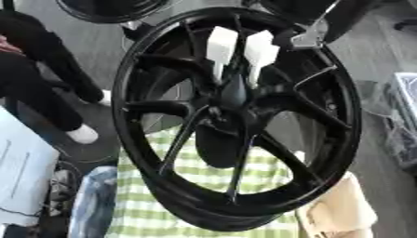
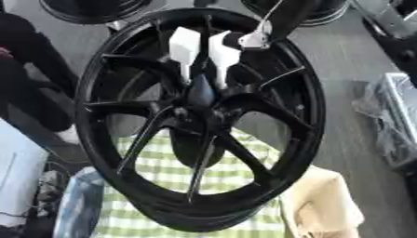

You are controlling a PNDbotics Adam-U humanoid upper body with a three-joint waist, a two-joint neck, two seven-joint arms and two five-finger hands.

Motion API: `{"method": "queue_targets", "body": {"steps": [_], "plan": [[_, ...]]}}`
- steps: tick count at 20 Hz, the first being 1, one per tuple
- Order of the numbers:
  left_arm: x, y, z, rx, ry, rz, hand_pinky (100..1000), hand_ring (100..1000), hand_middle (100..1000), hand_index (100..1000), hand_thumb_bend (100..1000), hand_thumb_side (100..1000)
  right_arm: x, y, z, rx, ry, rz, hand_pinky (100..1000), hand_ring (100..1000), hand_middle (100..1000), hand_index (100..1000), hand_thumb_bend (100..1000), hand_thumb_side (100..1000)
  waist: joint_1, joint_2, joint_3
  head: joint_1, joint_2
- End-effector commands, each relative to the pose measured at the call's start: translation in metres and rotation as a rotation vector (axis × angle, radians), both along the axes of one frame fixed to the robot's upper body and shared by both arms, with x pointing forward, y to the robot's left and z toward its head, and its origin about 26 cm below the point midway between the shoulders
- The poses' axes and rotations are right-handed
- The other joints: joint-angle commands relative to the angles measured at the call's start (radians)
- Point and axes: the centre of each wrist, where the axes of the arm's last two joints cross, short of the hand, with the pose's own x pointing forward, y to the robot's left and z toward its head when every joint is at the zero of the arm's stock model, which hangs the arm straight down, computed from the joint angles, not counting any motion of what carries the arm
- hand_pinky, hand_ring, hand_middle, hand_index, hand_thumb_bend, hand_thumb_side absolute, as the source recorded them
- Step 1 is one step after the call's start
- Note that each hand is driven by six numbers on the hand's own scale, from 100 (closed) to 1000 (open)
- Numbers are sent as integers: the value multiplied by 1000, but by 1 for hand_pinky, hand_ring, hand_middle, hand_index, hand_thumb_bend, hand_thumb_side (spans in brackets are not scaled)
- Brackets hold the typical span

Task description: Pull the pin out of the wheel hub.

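Two white fingers (image 1: 221, 46) inside black wheel hub (image 1: 236, 200)

Before you the large black spoked wheel hub (image 1: 236, 116) lies face up on the green-and-white checked cloth (image 1: 204, 172) covering the surface. Two white block-shaped pieces (image 1: 221, 44) sit side by side in front of its upper spokes, above the centre. A beige padded cushion (image 1: 338, 211) lies to its lower right, a white sheet (image 1: 24, 162) to its left. More dark rims (image 2: 90, 11) lie behind, on the floor.
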Motion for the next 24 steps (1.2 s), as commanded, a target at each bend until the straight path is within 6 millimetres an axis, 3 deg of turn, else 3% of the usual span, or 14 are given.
{"method": "queue_targets", "body": {"steps": [1,24], "plan": [[1,2,7,20,-19,-6,730,658,604,704,169,803,0,-5,11,-18,-15,13,918,865,778,887,286,308,3,-13,4,-5,6],[3,0,11,19,-31,-17,733,657,603,700,165,810,21,-14,-15,-31,21,-82,900,843,744,871,298,245,-12,7,34,-48,6]]}}
